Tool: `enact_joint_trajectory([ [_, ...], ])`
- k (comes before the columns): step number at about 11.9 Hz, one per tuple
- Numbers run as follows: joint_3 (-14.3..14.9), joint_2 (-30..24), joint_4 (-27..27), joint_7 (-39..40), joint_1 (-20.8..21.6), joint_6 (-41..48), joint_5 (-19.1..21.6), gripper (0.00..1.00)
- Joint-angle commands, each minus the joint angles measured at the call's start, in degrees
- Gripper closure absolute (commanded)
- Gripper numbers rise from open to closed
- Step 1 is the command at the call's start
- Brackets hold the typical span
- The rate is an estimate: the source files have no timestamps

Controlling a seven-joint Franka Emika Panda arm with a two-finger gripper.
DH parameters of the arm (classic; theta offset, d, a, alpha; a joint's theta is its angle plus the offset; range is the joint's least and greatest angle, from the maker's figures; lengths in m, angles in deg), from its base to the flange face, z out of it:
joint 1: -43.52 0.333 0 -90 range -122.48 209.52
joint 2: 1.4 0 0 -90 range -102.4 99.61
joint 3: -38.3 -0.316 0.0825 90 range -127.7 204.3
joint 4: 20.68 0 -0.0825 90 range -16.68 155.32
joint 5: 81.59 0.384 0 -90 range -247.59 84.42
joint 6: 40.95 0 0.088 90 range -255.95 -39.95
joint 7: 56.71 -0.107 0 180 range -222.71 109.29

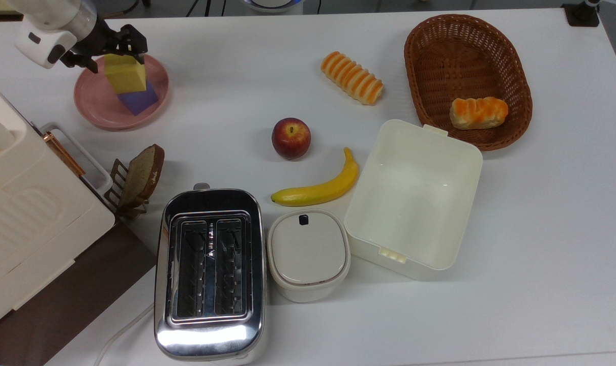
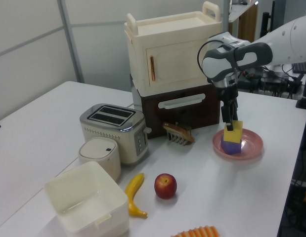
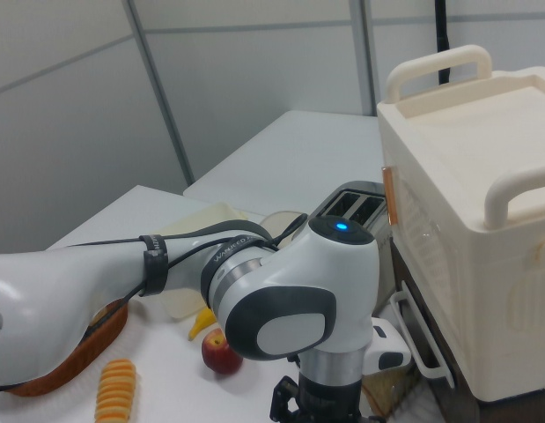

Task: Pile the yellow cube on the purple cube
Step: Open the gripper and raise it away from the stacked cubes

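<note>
Placement looks nearly done: black two-finger claw (image 1: 118, 47), opened wide, straddles pale-yellow matte cube (image 1: 125, 73) resting on violet matte cube (image 1: 139, 99); lifting clear seems next.

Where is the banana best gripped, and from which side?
Grip the banana across its thick middle, coming straight down from above. It lies flat on the table, curved, with open table on the apple side; the lidded container and the open box crowd its other side, so close the fingers across its width.
</note>
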Motion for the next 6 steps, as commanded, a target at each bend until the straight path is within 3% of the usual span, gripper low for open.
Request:
enact_joint_trajectory([
  [1,-0.08,-3.87,0.31,0.00,0.53,1.32,-0.97,0.00],
  [4,-0.78,-9.32,-2.32,-3.40,2.54,5.88,-0.18,0.00],
  [6,-0.78,-10.74,-6.53,-13.13,8.85,11.32,0.00,0.00],
])
